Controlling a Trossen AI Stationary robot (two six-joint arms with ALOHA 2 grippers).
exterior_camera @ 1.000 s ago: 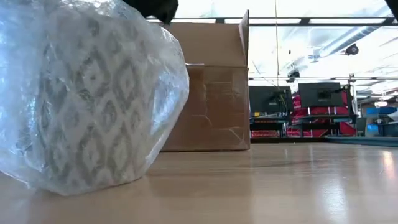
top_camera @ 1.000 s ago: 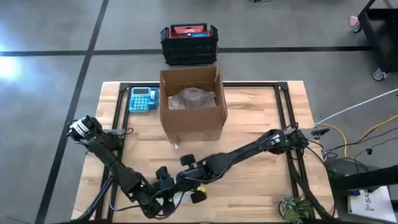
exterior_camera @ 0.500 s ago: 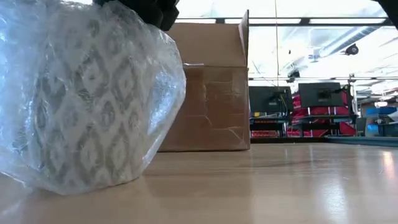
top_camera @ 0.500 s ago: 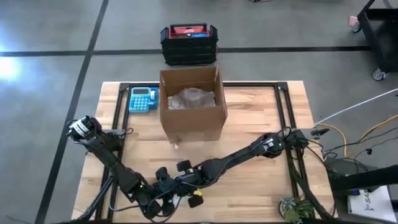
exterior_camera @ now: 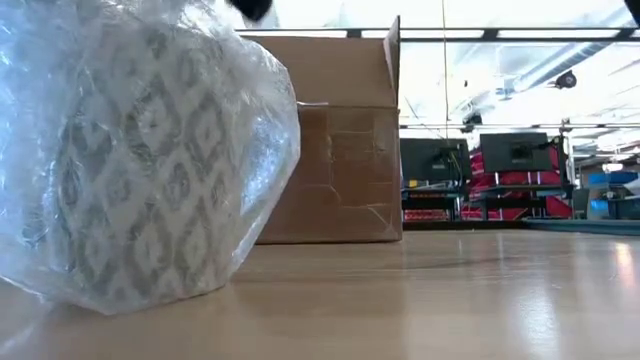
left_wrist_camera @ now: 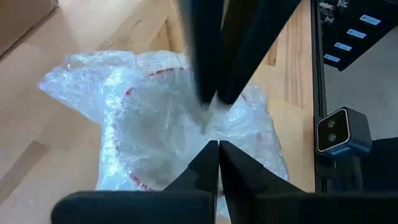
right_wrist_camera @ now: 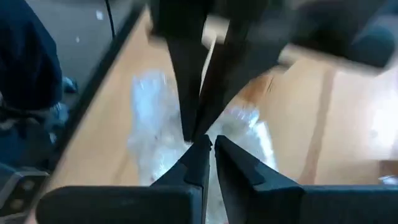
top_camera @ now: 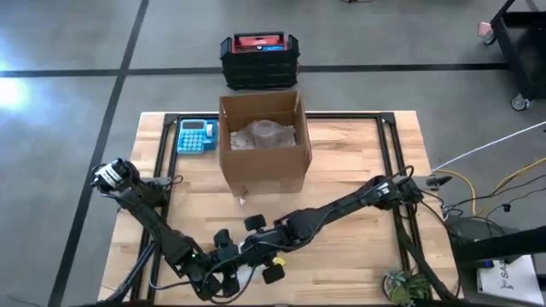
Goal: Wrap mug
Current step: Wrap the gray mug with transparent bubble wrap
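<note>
The mug (exterior_camera: 130,170), white with a grey diamond pattern and a red rim (left_wrist_camera: 127,93), stands near the table's front edge, bundled in clear bubble wrap (left_wrist_camera: 149,124). It rests on its base on the wood, leaning a little. Both grippers meet over the top of the bundle. In the left wrist view my left gripper (left_wrist_camera: 218,144) is shut, with its tips at the wrap. My right gripper (left_wrist_camera: 211,102) comes in from the opposite side and is shut on a raised peak of wrap. In the high view the arms hide the bundle (top_camera: 247,263). My left gripper has its shut fingertips against the wrap over the mug's mouth (left_wrist_camera: 214,134), pointing down; whether any wrap lies between them I cannot tell. My right gripper pinches a small gathered peak of bubble wrap (left_wrist_camera: 208,118) above the mug's mouth, its fingers slanting down from above. The mug stays on the table.
An open cardboard box (top_camera: 263,141) with wrapped items inside stands at the table's far middle. A blue calculator (top_camera: 197,136) lies to its left. Stacked black crates (top_camera: 260,60) sit on the floor beyond. Bare wood lies to the right of the arms.
My right gripper dipped onto the top of the wrapped mug, then rose a little and drew back toward the right. The bundle rocked slightly and stayed in place on the table.
</note>
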